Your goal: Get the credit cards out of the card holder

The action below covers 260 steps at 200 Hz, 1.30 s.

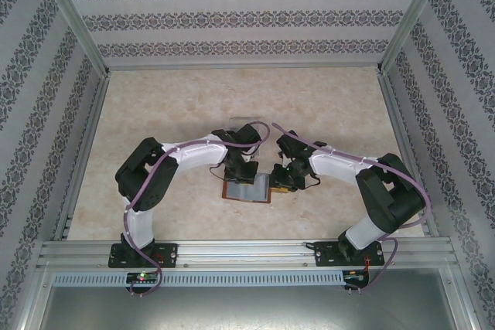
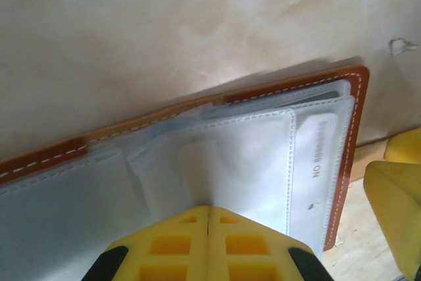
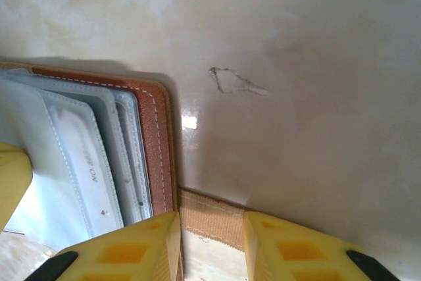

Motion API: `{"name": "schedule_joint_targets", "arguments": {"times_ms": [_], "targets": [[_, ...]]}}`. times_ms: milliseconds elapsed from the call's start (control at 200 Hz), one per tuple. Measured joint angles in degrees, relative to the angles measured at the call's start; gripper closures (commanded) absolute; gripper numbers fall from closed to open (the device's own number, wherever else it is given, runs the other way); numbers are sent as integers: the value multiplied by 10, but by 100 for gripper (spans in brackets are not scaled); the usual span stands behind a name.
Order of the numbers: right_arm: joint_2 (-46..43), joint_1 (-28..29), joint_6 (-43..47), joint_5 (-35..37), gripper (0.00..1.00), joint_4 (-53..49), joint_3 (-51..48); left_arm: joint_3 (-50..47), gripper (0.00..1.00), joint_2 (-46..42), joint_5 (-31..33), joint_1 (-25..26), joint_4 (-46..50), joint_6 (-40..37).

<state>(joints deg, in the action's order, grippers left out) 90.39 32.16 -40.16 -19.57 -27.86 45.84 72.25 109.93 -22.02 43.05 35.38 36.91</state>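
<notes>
The left hand (image 2: pixel 208 218) sits at the bottom centre of its wrist view. Its yellow fingers are pressed together on the near edge of a pale pocket. Whether a card edge is nipped between them, or only the pocket's lip, I cannot tell.

The wallet (image 1: pixel 247 189) lies open and flat on the tabletop (image 3: pixel 296 64), just below the middle of the top view and between the two arms. Its grey-blue pockets face up inside a reddish-brown stitched border. The cards (image 2: pixel 319 162) sit tucked in the overlapping pockets toward the wallet's right edge, and one shows dark lettering through the cover. I see no card lying loose on the tabletop.

At the wallet's right edge, low in the right wrist view, the right hand (image 3: pixel 210 241) has its fingers standing apart. The brown strap (image 3: pixel 207 218) fills the gap between them, but they are not clamped on it.

I judge the task barely begun: the wallet is open, the first pull is only being set up, and every card remains to come out.
</notes>
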Motion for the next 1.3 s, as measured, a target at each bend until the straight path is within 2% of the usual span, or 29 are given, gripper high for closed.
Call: {"name": "schedule_joint_targets", "arguments": {"times_ms": [455,694,1299], "targets": [[-16,17,-37,-58,69,66,0,-39,100,-18,-22,-9,-45,8],[7,22,-50,-79,69,97,0,-56,100,-24,-44,-19,-68,12],[31,22,-61,-99,69,124,0,-142,100,-49,-141,-58,-194,70]]}}
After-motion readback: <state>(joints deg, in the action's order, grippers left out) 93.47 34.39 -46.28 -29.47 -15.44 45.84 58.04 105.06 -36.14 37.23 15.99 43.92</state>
